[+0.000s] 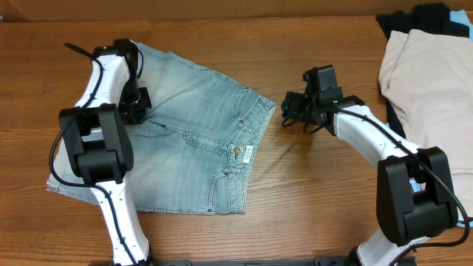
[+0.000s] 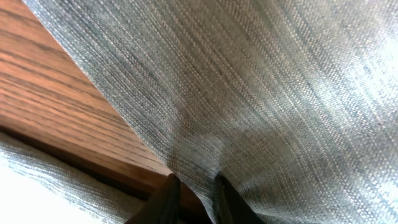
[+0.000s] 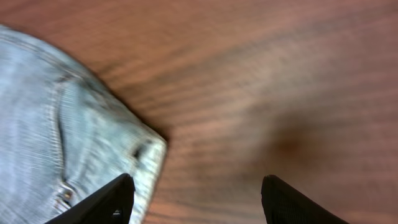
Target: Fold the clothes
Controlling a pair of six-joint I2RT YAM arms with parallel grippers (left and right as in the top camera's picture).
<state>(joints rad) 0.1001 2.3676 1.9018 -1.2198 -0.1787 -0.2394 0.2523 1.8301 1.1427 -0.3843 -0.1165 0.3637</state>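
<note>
The faded light-blue denim shorts [image 1: 192, 140] lie on the wooden table at centre left, waistband toward the right, metal button near the middle. My left gripper [image 1: 135, 103] is over the upper left leg of the shorts, shut on a pinch of the denim [image 2: 205, 180]; the cloth fills the left wrist view. My right gripper [image 1: 290, 111] is open and empty, just right of the waistband corner [image 3: 149, 149], above bare wood.
A beige garment [image 1: 429, 89] lies at the far right over black and sky-blue clothing [image 1: 425, 18] at the back right corner. Bare wooden table [image 1: 310, 199] lies between the shorts and that pile.
</note>
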